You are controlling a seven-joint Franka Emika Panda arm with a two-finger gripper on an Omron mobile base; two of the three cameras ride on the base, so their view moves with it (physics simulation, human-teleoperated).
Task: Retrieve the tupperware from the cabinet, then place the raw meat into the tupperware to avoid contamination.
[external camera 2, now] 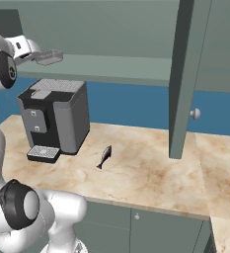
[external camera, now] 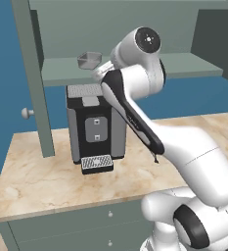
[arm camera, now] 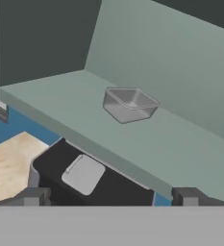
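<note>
The white arm rose from its base at the near edge of the scene, bent at a dark-jointed elbow and reached up and away toward the far side. Its wrist sat high, with the round end cap facing the camera in the left base view. The claw (arm camera: 108, 197) pointed forward and slightly down, its two dark fingertips (arm camera: 31, 197) spread wide apart, with nothing between them and touching nothing.
</note>
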